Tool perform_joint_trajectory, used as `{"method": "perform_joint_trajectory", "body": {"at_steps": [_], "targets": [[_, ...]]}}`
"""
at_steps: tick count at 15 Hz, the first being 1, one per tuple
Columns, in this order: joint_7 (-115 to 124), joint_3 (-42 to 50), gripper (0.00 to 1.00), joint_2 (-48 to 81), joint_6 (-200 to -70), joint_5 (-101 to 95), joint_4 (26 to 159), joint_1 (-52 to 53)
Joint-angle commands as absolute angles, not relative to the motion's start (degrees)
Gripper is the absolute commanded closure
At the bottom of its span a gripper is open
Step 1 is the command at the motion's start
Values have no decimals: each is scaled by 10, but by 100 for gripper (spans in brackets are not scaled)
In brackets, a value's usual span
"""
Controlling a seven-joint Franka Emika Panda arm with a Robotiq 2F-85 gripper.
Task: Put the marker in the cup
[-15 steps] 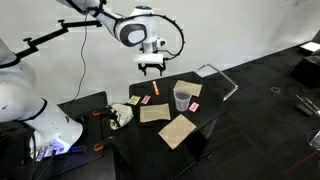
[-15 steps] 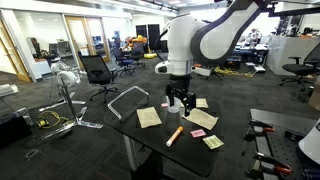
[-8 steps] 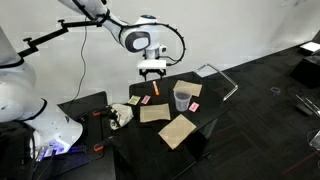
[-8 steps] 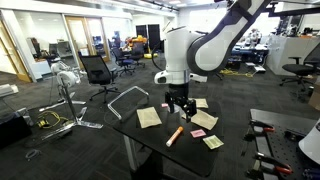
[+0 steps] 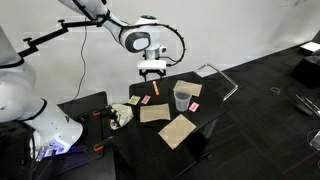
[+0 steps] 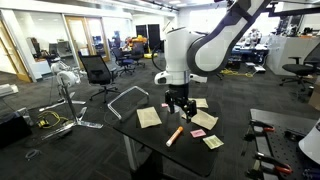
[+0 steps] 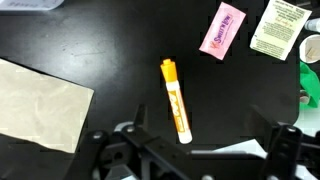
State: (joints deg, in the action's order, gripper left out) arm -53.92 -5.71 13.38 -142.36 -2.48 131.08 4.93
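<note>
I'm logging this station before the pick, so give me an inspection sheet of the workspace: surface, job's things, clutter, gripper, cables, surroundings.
Surface: black table, no spill seen.
Job's things: marker lies flat on the table, free; cup stands upright, apart from it.
Clutter: tan cardboard squares, pink packet, green-printed packet.
Gripper: gripper open, hovering above the marker, holding nothing.
Cables: black cable loops by the wrist.
Surroundings: office chair; bent metal frame at the table's end.
</note>
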Motion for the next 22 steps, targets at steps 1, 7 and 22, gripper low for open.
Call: {"method": "perform_joint_trajectory", "body": {"at_steps": [1, 7, 22], "targets": [[-577, -77, 0, 152, -1442, -16, 1300, 29], [-646, -93, 0, 182, -1461, -14, 1283, 14], [-644, -99, 0, 258, -1454, -80, 1232, 32]]}}
